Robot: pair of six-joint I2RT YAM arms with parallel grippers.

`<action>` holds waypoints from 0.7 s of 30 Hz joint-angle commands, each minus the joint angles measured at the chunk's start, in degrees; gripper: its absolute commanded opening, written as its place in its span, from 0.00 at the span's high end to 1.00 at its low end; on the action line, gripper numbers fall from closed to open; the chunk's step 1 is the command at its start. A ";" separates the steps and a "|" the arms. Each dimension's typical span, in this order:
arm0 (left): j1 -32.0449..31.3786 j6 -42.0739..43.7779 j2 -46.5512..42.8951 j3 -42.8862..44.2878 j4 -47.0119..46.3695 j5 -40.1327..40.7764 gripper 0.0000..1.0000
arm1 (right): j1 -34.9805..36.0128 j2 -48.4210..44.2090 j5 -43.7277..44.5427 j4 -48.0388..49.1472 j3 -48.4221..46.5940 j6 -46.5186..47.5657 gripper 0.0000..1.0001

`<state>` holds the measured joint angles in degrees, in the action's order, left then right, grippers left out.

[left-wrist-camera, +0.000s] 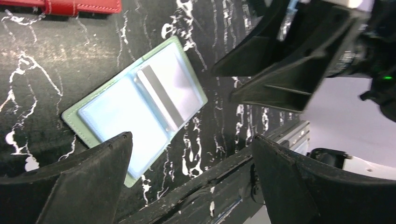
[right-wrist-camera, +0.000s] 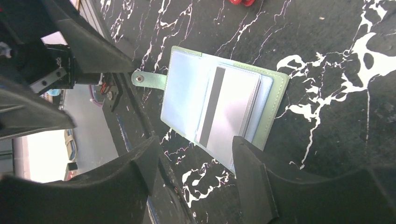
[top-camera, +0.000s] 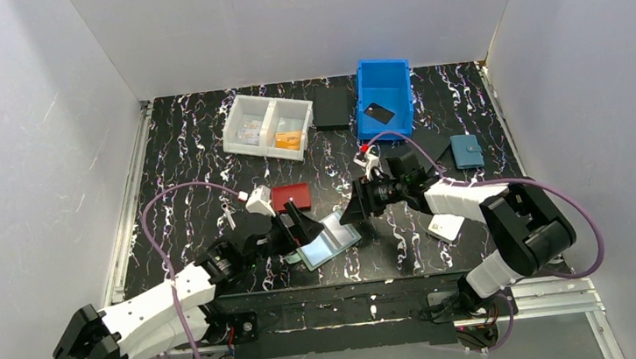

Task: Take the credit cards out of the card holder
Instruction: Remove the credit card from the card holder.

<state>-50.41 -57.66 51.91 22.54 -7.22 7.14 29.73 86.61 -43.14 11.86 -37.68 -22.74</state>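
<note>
The sage-green card holder [top-camera: 328, 242] lies open near the desk [top-camera: 180, 157] front edge, a credit card [right-wrist-camera: 229, 116] showing inside. The left tool [left-wrist-camera: 190, 140] gapes wide and empty. The right tool [right-wrist-camera: 196, 140] hovers partly open over the holder, gripping nothing.

Walls: you have plain white panels, a left wall [top-camera: 21, 146], a back wall [top-camera: 299, 23] and a right wall [top-camera: 603, 73], closing in three sides.
Tabletop: your tabletop [top-camera: 181, 166] is black with white marbled veining.
Edges: a metal rail [top-camera: 127, 211] runs along its left side.
Light: soft and even, with no hard shadows.
</note>
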 commanded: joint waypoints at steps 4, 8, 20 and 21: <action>0.22 -0.30 -0.67 -0.66 -5.14 -2.75 0.13 | 3.19 2.84 3.27 -1.42 -3.69 -1.74 0.38; 0.22 -1.69 4.43 -1.37 -9.26 -4.97 0.23 | 3.93 3.76 4.83 -3.15 -4.61 -0.33 0.42; 0.22 -3.85 13.19 -0.42 -13.56 -6.51 0.42 | 5.29 6.42 7.64 -6.73 -6.58 2.67 0.46; 0.22 -4.07 13.67 -0.50 -13.56 -6.59 0.44 | 5.33 6.34 7.76 -6.76 -6.61 2.76 0.46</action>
<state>-50.37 -61.00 64.66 22.02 -19.39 0.96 34.58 92.75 -36.39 6.15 -41.91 -21.63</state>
